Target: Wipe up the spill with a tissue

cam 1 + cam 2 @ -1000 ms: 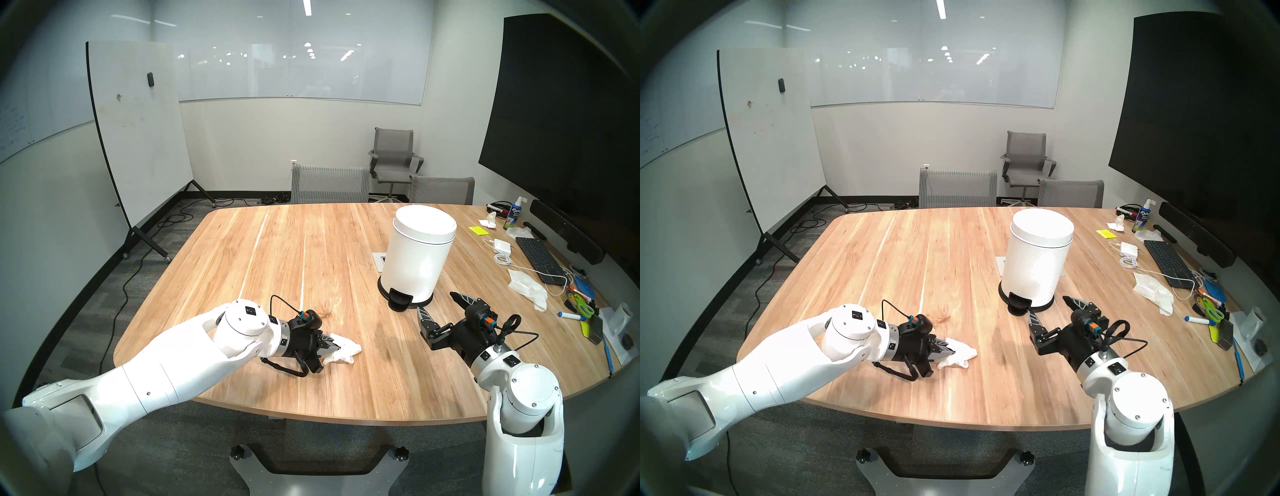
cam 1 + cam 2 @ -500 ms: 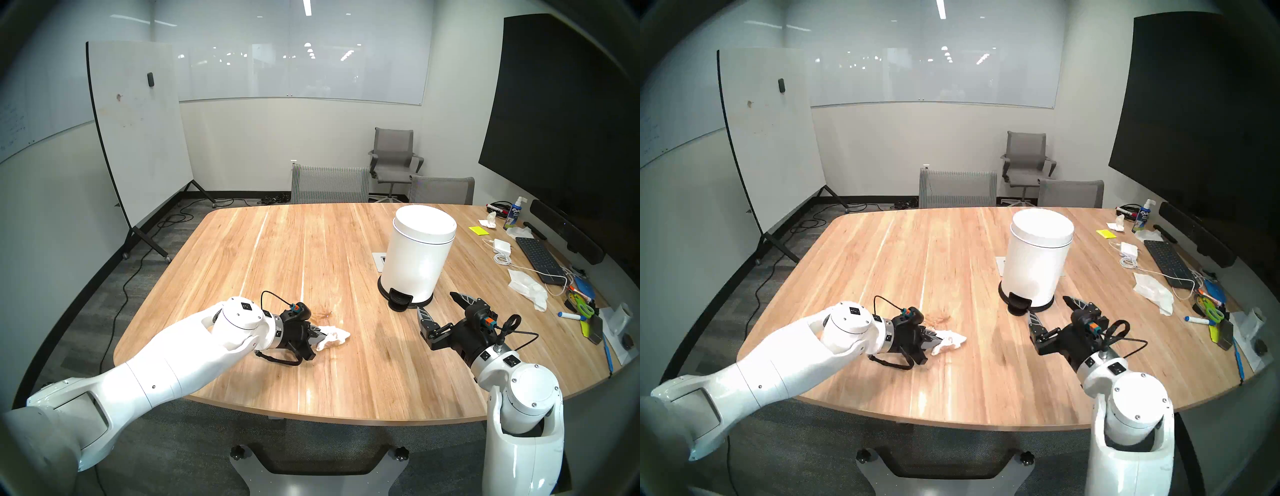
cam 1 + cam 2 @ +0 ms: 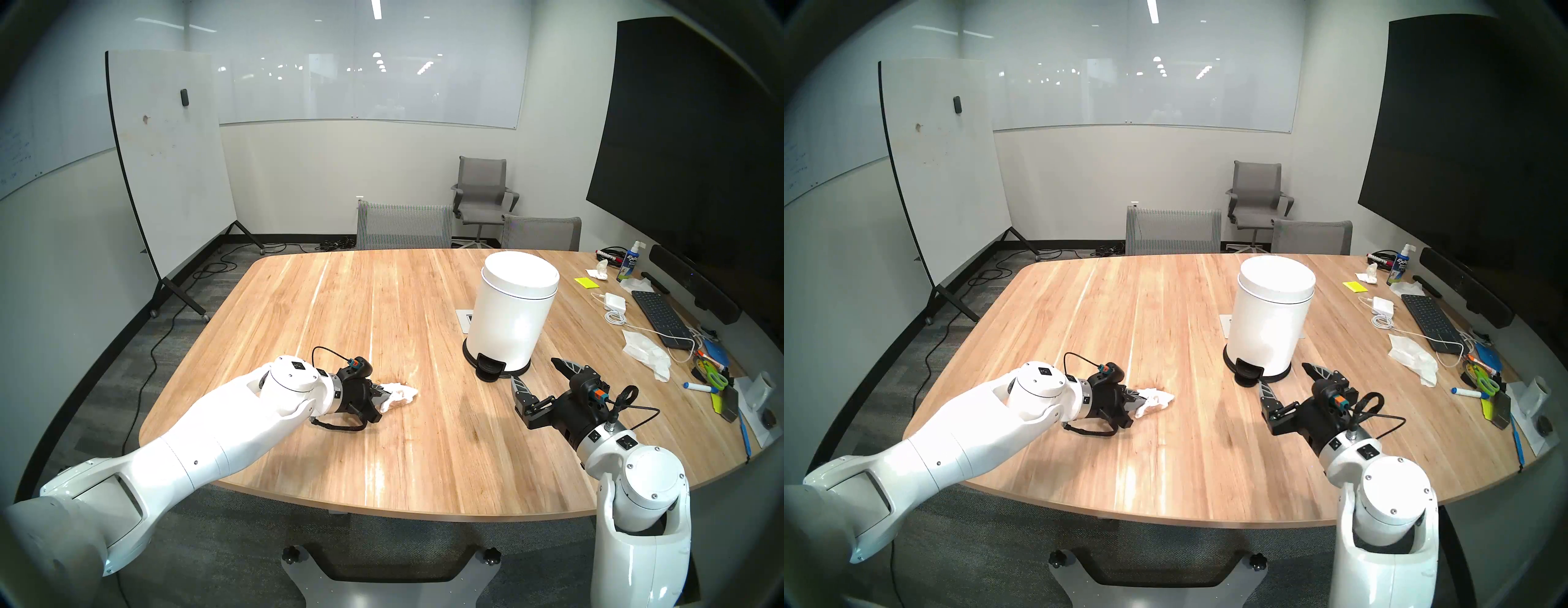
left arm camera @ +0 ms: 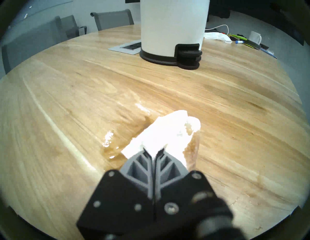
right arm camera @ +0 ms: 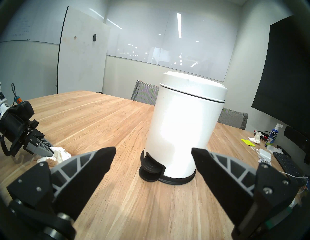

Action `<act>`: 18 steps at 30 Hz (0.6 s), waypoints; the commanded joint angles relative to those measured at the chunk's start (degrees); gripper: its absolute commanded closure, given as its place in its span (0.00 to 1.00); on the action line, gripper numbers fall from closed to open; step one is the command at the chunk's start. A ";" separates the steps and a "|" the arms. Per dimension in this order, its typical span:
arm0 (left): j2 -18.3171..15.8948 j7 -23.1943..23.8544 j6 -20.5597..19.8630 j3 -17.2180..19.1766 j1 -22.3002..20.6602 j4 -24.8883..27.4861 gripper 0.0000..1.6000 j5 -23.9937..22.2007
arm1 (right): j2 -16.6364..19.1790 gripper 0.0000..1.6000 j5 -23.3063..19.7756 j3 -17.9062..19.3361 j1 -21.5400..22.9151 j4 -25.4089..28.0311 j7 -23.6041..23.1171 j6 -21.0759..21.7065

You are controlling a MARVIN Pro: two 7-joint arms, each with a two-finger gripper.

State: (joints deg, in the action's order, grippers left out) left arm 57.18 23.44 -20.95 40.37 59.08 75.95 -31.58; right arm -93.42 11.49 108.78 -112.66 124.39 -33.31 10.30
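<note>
My left gripper (image 3: pixel 384 392) is shut on a crumpled white tissue (image 3: pixel 401 394) and holds it flat against the wooden table (image 3: pixel 382 305). In the left wrist view the tissue (image 4: pixel 167 132) lies on the spill (image 4: pixel 112 150), a wet amber smear that shows along the tissue's left edge and under its right side. A brown stain marks the tissue's far end. My right gripper (image 3: pixel 541 375) hovers open and empty to the right, its fingers pointing at the pedal of the white bin (image 3: pixel 513 305).
The white pedal bin (image 5: pixel 184 127) stands right of centre with its lid down, and a power outlet plate (image 4: pixel 129 47) lies behind it. Loose tissues (image 3: pixel 647 350), a keyboard (image 3: pixel 659 316), cables, markers and scissors crowd the table's right edge. Grey chairs stand at the far side.
My left gripper has dragged the tissue across the table, away from me and to the left, onto the brown spill. The right arm has not moved.
</note>
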 commanded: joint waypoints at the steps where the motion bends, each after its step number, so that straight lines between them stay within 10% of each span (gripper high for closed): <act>1: 1.94 -1.77 -0.48 1.37 -1.76 -0.03 1.00 -0.50 | 0.01 0.00 -0.05 -0.13 0.19 1.29 -0.03 -0.11; 18: 7.27 -5.79 -3.78 0.47 -2.50 0.56 1.00 -0.88 | 0.01 0.00 -0.06 -0.13 0.20 1.28 -0.03 -0.12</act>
State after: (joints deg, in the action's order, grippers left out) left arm 61.93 18.62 -24.47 40.59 57.83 75.49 -32.30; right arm -93.42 11.49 108.78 -112.66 124.37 -33.31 10.30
